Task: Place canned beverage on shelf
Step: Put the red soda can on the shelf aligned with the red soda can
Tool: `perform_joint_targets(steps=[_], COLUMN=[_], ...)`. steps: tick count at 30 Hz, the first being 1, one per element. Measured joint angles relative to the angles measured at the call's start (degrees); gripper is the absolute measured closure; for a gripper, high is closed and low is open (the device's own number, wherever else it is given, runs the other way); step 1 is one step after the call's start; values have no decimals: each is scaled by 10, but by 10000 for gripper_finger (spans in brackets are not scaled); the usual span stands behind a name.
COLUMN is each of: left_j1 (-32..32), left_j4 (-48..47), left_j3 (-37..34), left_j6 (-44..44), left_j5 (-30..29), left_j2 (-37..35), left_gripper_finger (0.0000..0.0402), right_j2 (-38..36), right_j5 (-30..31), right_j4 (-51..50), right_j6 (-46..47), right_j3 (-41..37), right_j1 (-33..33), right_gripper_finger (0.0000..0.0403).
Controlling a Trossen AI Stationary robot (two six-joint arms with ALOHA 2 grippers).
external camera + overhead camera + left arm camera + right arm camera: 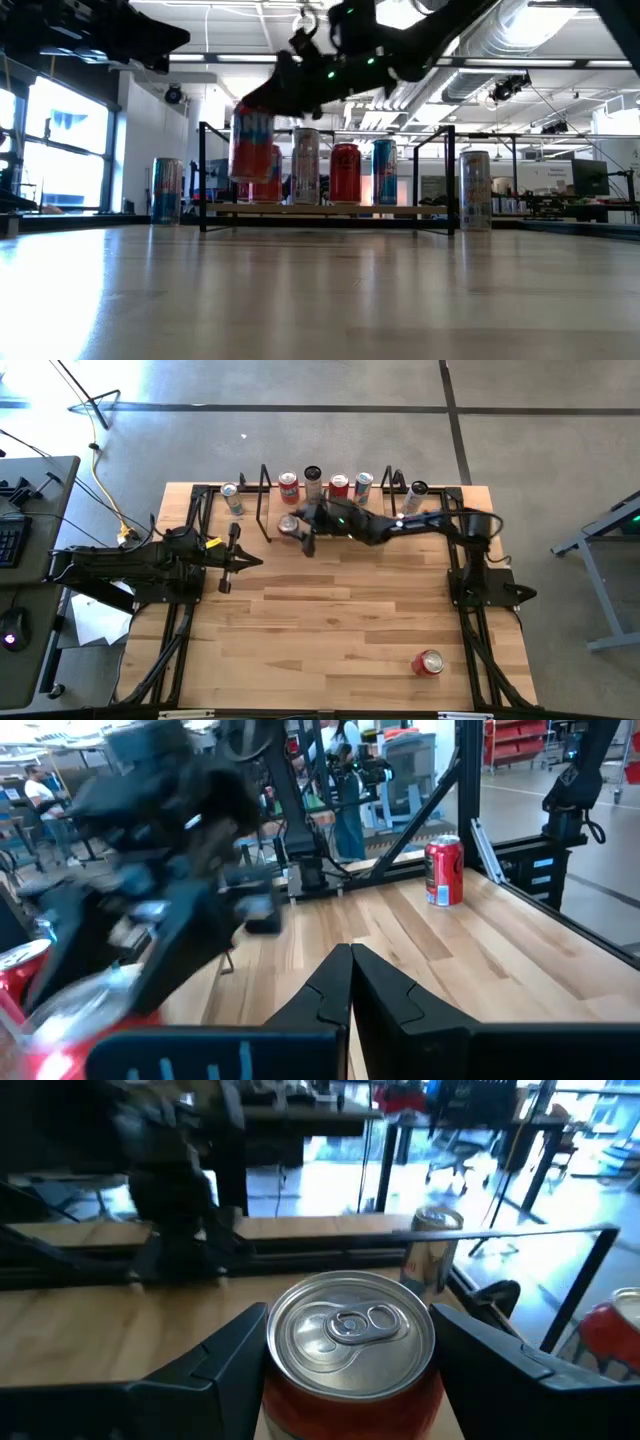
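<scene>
Right pincer [291, 526] grips a red can [288, 525], label unreadable, before the shelf [330, 500].

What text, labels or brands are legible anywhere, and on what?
None reads.
Held can in the right gripper: only a bare silver lid faces the camera.
Cans on the shelf: printing blurred.
Red can near the table edge: label too small.
Left gripper: no markings.

An industrial robotics lab: exposed ducts [520, 40] and strip lights hang over a concrete floor [300, 420], with red storage bins [515, 740], a desk [30, 510] and people [345, 780] beyond the table [330, 620].
</scene>
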Motion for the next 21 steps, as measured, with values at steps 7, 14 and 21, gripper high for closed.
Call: perform_joint_targets(steps=[7, 14, 21], left_j1=[0, 0, 0], left_j4=[0, 0, 1], left_j3=[0, 0, 0], left_j6=[0, 0, 0], left_j5=[0, 0, 0], left_j2=[0, 0, 0], left_gripper_finger=[401, 401, 401], right_j2=[82, 97, 103], right_j5=[-47, -65, -60], right_j4=[-93, -124, -132], right_j6=[-8, -8, -13], right_j3=[131, 160, 157], right_j1=[-49, -72, -76], right_gripper_finger=[169, 169, 169])
